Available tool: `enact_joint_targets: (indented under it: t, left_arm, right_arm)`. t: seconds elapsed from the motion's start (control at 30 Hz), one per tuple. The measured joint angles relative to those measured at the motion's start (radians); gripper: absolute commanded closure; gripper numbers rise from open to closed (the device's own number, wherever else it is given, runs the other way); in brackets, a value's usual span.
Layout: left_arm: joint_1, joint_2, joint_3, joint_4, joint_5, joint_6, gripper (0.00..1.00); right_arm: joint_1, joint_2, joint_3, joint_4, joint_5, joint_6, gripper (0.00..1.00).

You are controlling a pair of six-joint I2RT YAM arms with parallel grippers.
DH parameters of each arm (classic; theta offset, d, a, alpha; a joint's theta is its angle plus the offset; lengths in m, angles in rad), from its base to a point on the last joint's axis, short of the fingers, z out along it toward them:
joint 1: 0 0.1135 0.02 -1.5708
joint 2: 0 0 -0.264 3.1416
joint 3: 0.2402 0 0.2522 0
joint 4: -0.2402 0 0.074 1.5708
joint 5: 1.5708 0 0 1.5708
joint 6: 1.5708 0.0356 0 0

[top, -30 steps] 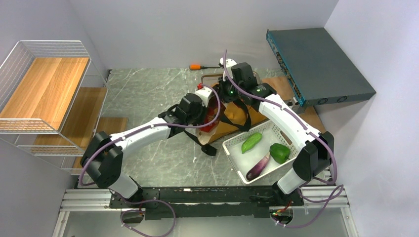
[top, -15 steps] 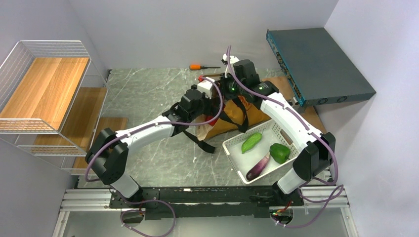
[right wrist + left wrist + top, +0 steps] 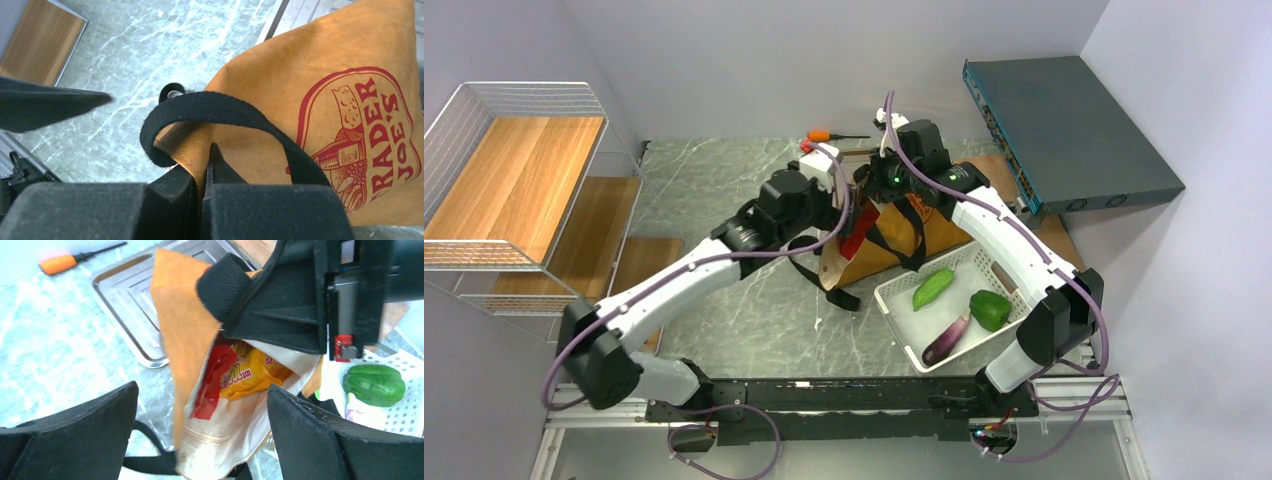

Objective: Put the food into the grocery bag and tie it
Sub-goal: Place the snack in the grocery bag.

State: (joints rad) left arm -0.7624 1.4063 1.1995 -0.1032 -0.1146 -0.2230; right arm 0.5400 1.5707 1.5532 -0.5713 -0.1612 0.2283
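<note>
At the near right of the table (image 3: pixel 724 190), a white basket (image 3: pixel 899 328) holds a purple eggplant (image 3: pixel 946 338), a green pepper (image 3: pixel 375 385) and a long green vegetable (image 3: pixel 932 287), none of them in the bag. Just beyond it the ochre grocery bag (image 3: pixel 300 65) stands tilted, its mouth turned toward the left arm. A red packet (image 3: pixel 212 372) and a yellow packet (image 3: pixel 252 372) show against the cream lining. The right pincer (image 3: pixel 205 175) is clamped tight on the bag's rim where a black strap (image 3: pixel 225 106) loops over it, holding that edge up. The left pincer (image 3: pixel 201 390) hangs wide apart before the mouth, gripping nothing. Behind the bag lie a metal tray (image 3: pixel 125 300) and, farther off, an orange-handled screwdriver (image 3: pixel 57 263). The danger, to my eye, is that thin pinch of cloth: should the rim slip from the right pincer or be tugged sideways, the mouth would sag and the packets could slide out onto the table. The left pincer, closing here, might also catch lining or a packet instead of a strap.
</note>
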Motion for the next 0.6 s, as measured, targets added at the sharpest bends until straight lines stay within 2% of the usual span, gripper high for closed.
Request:
enact_joint_targets:
  t: [0.1, 0.27, 0.4, 0.6]
  left_arm:
    - [0.002, -0.113, -0.047, -0.025, -0.038, 0.0, 0.02]
    - [0.01, -0.29, -0.217, -0.045, -0.097, -0.002, 0.07]
    - [0.019, -0.32, -0.323, -0.072, -0.1, -0.02, 0.1]
    - [0.031, -0.321, -0.431, -0.088, 0.002, -0.03, 0.11]
  right_arm:
    - [0.0, 0.0, 0.0, -0.012, -0.008, 0.005, 1.0]
    - [0.0, 0.0, 0.002, -0.021, -0.024, 0.013, 1.0]
    - [-0.001, 0.002, 0.004, -0.025, -0.028, 0.019, 1.0]
    - [-0.002, 0.011, 0.018, -0.029, -0.03, 0.028, 1.0]
